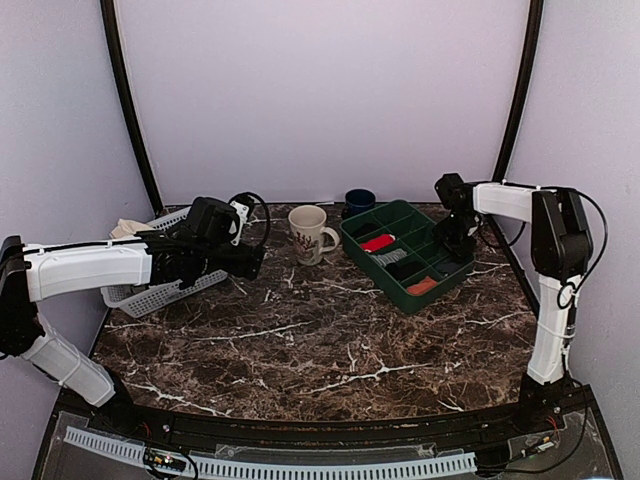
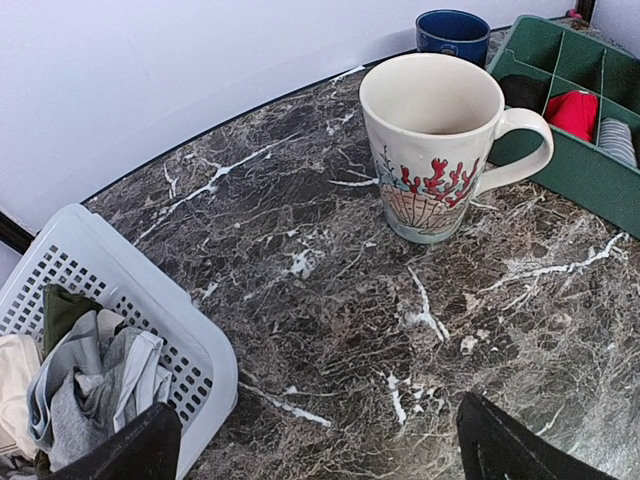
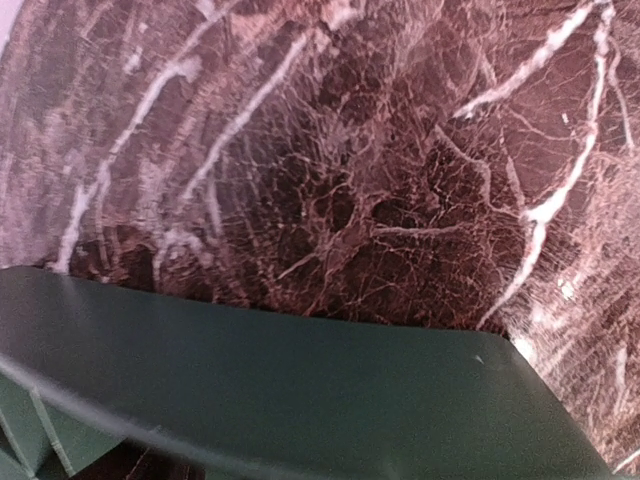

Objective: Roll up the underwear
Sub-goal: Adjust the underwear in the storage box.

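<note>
Underwear unidentifiable; two mugs (image 1: 310, 232) (image 1: 360, 200), one basket (image 2: 150, 330), one tray (image 1: 383, 281); left jaws open, right jaws unclear.

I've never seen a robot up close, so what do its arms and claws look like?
The left arm and right arm are white shells linked by chunky black joints. Thin black cables loop beside them. The left gripper and right gripper are black; the left one's fingers are plain black slabs.
</note>
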Action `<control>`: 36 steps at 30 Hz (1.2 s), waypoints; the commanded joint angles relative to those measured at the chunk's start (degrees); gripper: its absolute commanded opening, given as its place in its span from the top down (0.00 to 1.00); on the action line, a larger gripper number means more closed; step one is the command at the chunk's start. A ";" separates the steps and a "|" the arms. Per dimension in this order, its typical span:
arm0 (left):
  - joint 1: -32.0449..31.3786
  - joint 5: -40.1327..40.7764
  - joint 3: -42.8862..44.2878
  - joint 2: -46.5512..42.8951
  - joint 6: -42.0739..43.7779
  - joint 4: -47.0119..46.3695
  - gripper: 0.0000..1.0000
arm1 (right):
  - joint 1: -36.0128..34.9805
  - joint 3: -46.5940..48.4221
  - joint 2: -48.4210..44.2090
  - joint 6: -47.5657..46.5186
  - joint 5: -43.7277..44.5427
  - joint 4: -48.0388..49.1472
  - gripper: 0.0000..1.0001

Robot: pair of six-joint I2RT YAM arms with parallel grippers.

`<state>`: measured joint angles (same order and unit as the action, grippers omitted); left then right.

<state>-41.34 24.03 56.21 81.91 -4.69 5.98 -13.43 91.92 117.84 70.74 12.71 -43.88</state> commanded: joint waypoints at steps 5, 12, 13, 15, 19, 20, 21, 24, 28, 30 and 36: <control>0.40 -0.39 -0.08 -0.95 0.48 0.25 0.01 | 0.16 -1.52 -1.71 -3.30 1.11 3.29 0.30; 0.46 -0.65 -0.15 -1.40 0.21 0.23 0.01 | 0.16 0.09 -6.31 -4.81 0.30 2.03 0.28; 0.42 -0.73 -0.19 -1.40 0.13 0.26 0.01 | 0.16 0.24 -6.50 -4.62 -0.13 1.29 0.28; 0.37 -0.81 -0.16 -1.40 -0.01 0.23 0.01 | 0.15 0.00 -6.87 -4.33 -1.04 0.78 0.28; 0.33 -0.66 -0.26 -1.45 -0.40 0.27 0.01 | -0.14 -0.85 -7.61 -3.35 -1.74 0.72 0.28; 0.44 -0.70 -0.17 -1.41 -0.47 0.19 0.01 | -0.13 -0.99 -7.64 -3.31 -2.14 0.79 0.28; 0.41 -0.70 -0.19 -1.40 -0.44 0.20 0.01 | -0.26 -1.01 -7.63 -3.02 -2.48 0.72 0.28; 0.41 -0.67 -0.05 -1.11 -0.05 0.17 0.01 | -0.53 -0.71 -7.49 -2.46 -2.95 0.25 0.28; 0.42 -0.48 0.10 -0.92 0.30 0.05 0.01 | -0.80 -0.61 -7.76 -2.02 -2.66 -0.02 0.28; 0.36 -0.64 0.16 -0.75 0.41 -0.10 0.01 | -0.79 -1.01 -7.08 -1.89 -2.40 0.46 0.28; 0.47 -0.68 0.21 -0.17 0.88 -0.19 0.01 | -0.80 -1.43 -4.06 -1.16 -3.50 1.27 0.28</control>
<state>-41.23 23.40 56.21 81.91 -4.67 6.02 -13.89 90.85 112.01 68.23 10.04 -43.33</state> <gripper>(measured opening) 0.991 0.719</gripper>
